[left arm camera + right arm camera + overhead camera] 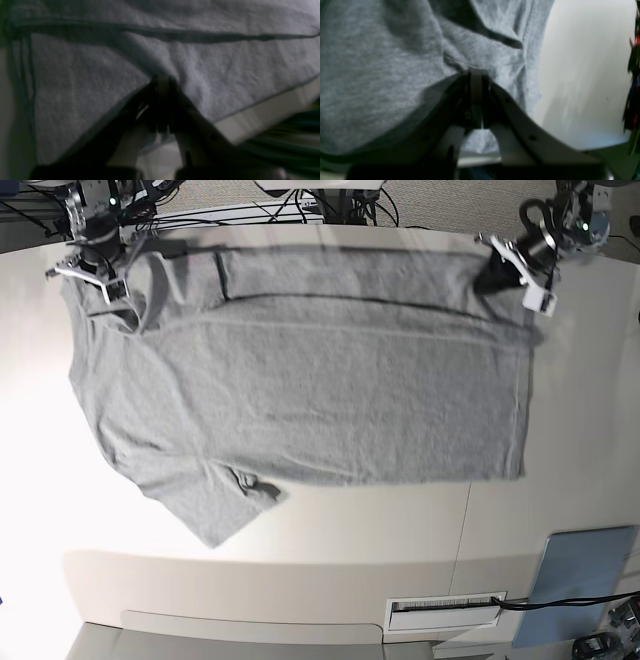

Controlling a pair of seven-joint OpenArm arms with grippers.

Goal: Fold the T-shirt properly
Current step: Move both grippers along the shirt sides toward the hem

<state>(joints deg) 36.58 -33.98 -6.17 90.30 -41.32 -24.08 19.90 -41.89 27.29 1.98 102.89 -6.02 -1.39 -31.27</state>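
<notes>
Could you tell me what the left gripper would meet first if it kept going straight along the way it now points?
The T-shirt itself. In the left wrist view the left gripper has its jaws shut on the grey cloth, so its tips already touch it. Going on would push into the cloth, probably with the table beneath.

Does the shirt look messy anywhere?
A little. The T-shirt lies mostly flat on the table, but the sleeve nearest the camera sticks out at a slant with a crumpled tuck beside it. Both grippers, left and right, pinch its far edge.
</notes>
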